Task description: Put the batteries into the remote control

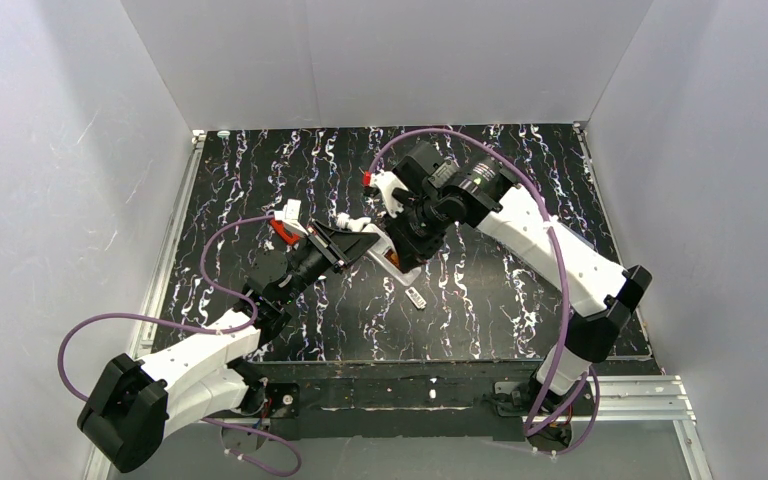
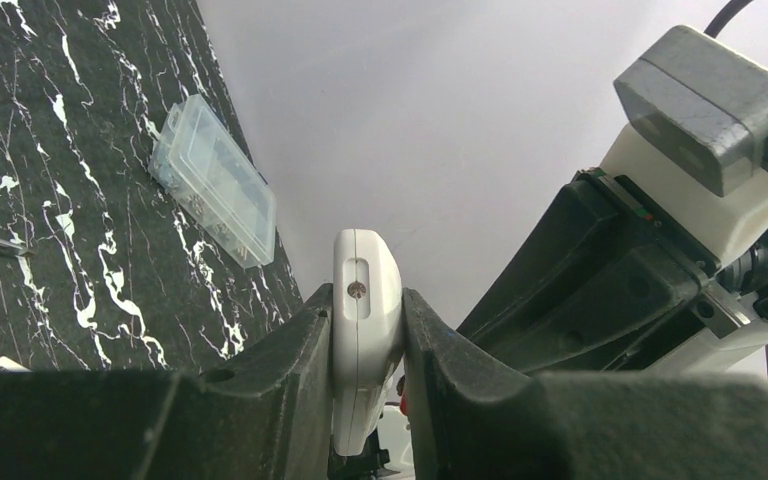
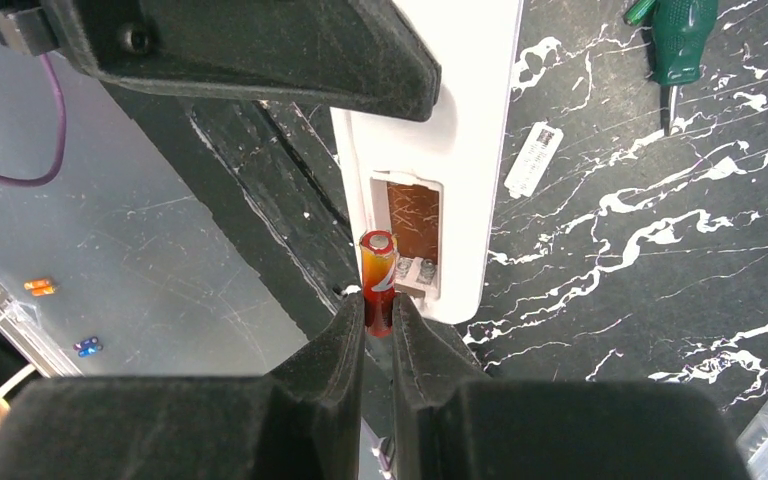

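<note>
My left gripper (image 2: 365, 335) is shut on the white remote control (image 2: 365, 300), clamping its narrow sides and holding it above the table. In the right wrist view the remote control (image 3: 465, 150) shows its back, with the open battery bay (image 3: 412, 225) facing the camera. My right gripper (image 3: 378, 318) is shut on one red-orange battery (image 3: 378, 272). The battery's free end stands at the bay's left edge, beside the metal contacts. Seen from the top, both grippers meet over the table's middle at the remote control (image 1: 405, 270).
A small whitish cover plate (image 3: 533, 160) lies on the black marbled table right of the remote. A green-handled screwdriver (image 3: 675, 35) lies beyond it. A clear plastic compartment box (image 2: 210, 190) sits by the right wall. White walls enclose the table.
</note>
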